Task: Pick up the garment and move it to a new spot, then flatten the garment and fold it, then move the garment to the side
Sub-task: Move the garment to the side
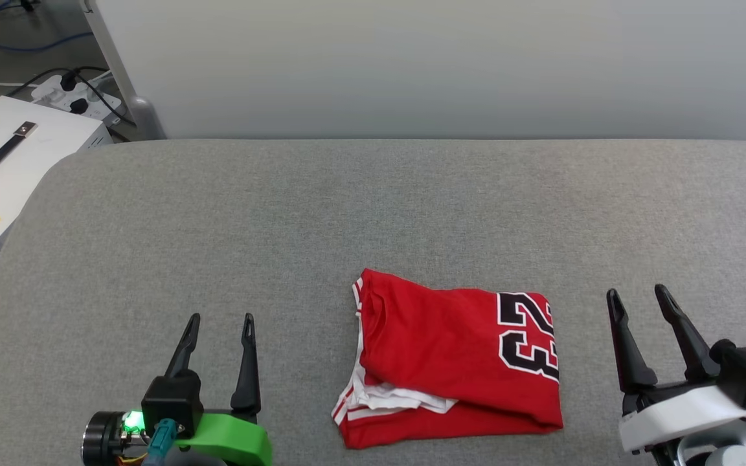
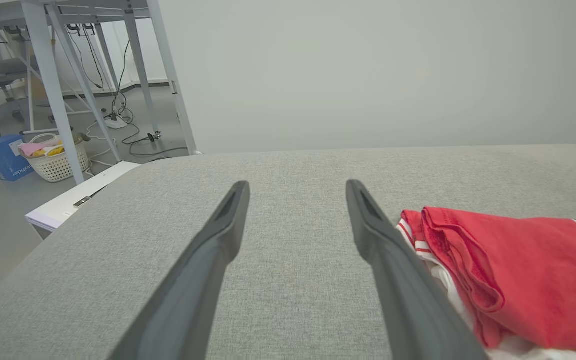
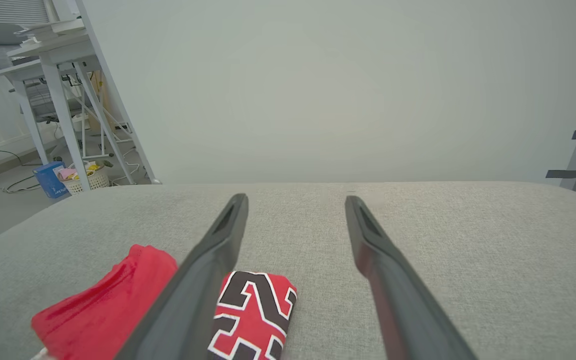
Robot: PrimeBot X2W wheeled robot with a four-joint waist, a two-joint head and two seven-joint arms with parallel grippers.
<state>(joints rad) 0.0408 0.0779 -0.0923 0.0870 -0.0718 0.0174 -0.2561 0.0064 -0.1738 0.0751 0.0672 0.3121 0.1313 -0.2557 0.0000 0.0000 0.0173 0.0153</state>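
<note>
The garment (image 1: 451,359), a red jersey with white trim and a black number 23, lies folded into a compact bundle on the grey table (image 1: 347,207), near the front edge and right of centre. My left gripper (image 1: 219,318) stands open to its left, nothing between the fingers. To the right of the bundle my right gripper (image 1: 637,292) is open too and holds nothing. In the left wrist view the garment (image 2: 518,270) lies just right of my open left gripper (image 2: 295,186). Seen from the right wrist, the garment (image 3: 253,315) sits low and left of my open right gripper (image 3: 295,199).
A white case (image 1: 4,162) with a black handle stands off the table's left edge, with a power strip (image 1: 75,97) and cables behind it. A pale wall (image 1: 444,65) runs along the table's far edge. White desk legs (image 2: 58,80) and a basket (image 2: 58,160) stand on the floor at left.
</note>
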